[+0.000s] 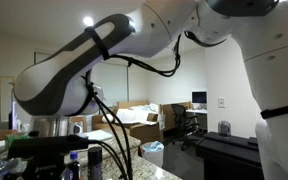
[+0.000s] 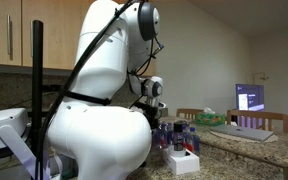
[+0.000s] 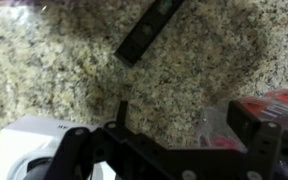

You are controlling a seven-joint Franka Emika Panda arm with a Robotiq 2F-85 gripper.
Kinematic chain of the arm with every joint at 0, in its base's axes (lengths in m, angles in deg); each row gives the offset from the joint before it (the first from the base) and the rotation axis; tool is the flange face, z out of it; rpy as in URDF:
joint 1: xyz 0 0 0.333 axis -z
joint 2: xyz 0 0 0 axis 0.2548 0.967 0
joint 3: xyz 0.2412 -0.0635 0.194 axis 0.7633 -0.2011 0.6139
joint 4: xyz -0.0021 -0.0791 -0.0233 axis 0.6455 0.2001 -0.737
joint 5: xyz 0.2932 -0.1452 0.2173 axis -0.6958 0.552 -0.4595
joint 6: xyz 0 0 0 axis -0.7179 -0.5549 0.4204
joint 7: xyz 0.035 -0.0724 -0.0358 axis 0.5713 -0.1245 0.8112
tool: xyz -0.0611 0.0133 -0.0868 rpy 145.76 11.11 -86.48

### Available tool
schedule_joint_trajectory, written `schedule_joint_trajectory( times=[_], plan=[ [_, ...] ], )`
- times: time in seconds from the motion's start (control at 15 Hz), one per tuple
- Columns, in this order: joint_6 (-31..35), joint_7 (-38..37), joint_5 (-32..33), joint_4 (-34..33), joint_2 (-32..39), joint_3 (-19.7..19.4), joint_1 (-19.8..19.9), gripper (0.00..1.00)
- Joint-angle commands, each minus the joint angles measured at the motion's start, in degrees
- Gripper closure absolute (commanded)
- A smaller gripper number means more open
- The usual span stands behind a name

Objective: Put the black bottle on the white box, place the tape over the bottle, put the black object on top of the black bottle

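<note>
Wrist view: the tool [image 3: 164, 140] is seen released, its two dark fingers [image 3: 69, 150] set wide apart, with only the speckled granite desk [image 3: 54, 70] between them. A long black object [image 3: 149, 30] is laid flat on the desk at a diagonal, well apart from the fingers and near the top edge. A white box [image 3: 24, 145] is seen in the lower corner, just beside one finger, and something red and white [image 3: 279, 100] is cut off at the opposite edge. In an exterior view the tool [image 2: 154, 98] is held above the desk, near a cluster of clear bottles with blue caps [image 2: 181, 130]. The black bottle can be seen in an exterior view, standing in the white box beside the tool
</note>
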Motion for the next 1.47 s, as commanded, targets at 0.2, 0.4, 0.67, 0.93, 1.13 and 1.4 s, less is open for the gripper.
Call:
schedule_joint_trajectory(
  times=[0.2, 0.4, 0.67, 0.93, 1.13, 1.4],
  plan=[
    [16.0, -6.5, -8.7, 9.4, 0.4, 3.1, -3.4, 0.00],
    [17.9, -7.8, -9.4, 10.7, 0.5, 3.6, -4.0, 0.00],
    [18.3, -9.5, -8.3, 12.1, 1.4, 3.4, -4.7, 0.00],
    [20.9, -10.6, -10.2, 16.4, 4.1, 4.1, -6.0, 0.00],
    [19.7, -15.1, -10.1, 17.8, 4.6, 4.4, -7.6, 0.00],
    [20.3, -20.5, -9.8, 17.8, 4.8, 4.9, -9.3, 0.00]
  ],
)
